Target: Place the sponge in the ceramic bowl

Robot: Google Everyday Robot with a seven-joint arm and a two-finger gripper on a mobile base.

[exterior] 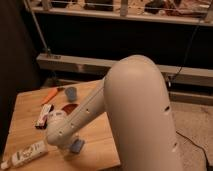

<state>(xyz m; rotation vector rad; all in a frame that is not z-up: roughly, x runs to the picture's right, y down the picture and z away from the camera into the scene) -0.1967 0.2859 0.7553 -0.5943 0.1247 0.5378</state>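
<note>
Sponge, small flat blue pad (77,145): lies on the wooden table (25,112) near its front edge, just beside the gripper (67,148). The gripper is low over the table, below the white arm's wrist; its state cannot be told. Round reddish-brown ceramic bowl (69,108): farther back, partly hidden by the arm, apart from the sponge. A blue-grey cup (71,93) stands behind the bowl.

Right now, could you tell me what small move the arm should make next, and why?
Probably settle the gripper squarely onto the sponge to grasp it. The gripper sits low, right beside the sponge, which seems to lie flat on the table, while the ceramic bowl waits farther back, partly behind the arm.
</note>
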